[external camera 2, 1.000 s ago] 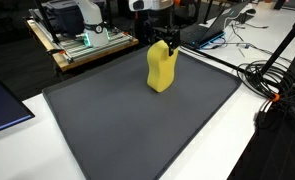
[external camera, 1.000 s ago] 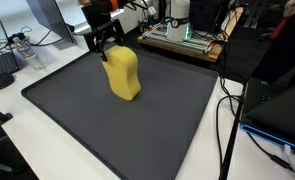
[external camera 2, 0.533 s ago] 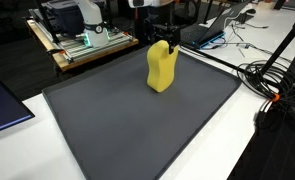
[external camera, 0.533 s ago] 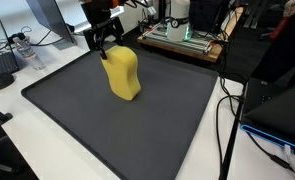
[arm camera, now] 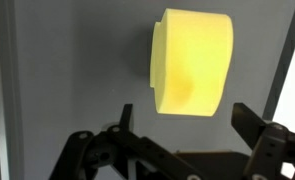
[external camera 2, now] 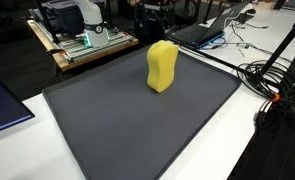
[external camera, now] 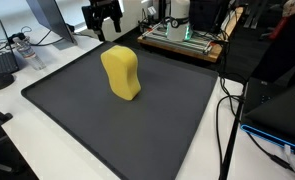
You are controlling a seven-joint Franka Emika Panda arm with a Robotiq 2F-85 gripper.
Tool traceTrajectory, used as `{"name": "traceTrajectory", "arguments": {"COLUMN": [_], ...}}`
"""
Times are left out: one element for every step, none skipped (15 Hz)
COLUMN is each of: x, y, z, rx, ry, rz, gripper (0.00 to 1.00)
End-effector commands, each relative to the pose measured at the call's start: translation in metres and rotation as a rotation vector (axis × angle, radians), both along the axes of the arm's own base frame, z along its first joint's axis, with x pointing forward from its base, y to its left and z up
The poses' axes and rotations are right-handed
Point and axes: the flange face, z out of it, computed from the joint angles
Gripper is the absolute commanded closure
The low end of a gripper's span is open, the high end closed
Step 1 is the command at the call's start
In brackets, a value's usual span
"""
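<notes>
A yellow, waisted foam block stands upright on the dark grey mat; it also shows in an exterior view. My gripper hangs above and behind the block's top, apart from it, jaws open and empty. In an exterior view only its lower part shows at the top edge. In the wrist view the block's top lies below the open gripper, between the two black fingers.
The mat lies on a white table. A wooden board with equipment stands behind the mat. Cables run along the mat's side. A monitor and a laptop stand near the far edges.
My gripper, which was around the block's top, has risen straight up off it. The block stays standing in place.
</notes>
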Motion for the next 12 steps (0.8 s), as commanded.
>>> {"name": "traceTrajectory", "arguments": {"x": [-0.02, -0.021, -0.023, -0.026, -0.029, -0.036, -0.041, -0.048, -0.055, -0.063, -0.068, -0.075], "y": [0.002, 0.003, 0.005, 0.009, 0.013, 0.018, 0.022, 0.025, 0.028, 0.029, 0.029, 0.028], "z": [0.034, 0.045, 0.056, 0.064, 0.07, 0.072, 0.072, 0.07, 0.067, 0.061, 0.055, 0.047], "rx": [-0.057, -0.077, -0.102, -0.117, -0.127, -0.126, -0.126, -0.125, -0.124, -0.132, -0.133, -0.142], "ry": [-0.035, -0.033, -0.028, -0.032, -0.027, -0.031, -0.038, -0.057, -0.082, -0.114, -0.137, -0.168], "rz": [0.03, 0.048, 0.07, 0.096, 0.118, 0.152, 0.181, 0.217, 0.261, 0.307, 0.339, 0.373], "gripper": [0.0, 0.0, 0.0, 0.0, 0.0, 0.0, 0.0, 0.0, 0.0, 0.0, 0.0, 0.0]}}
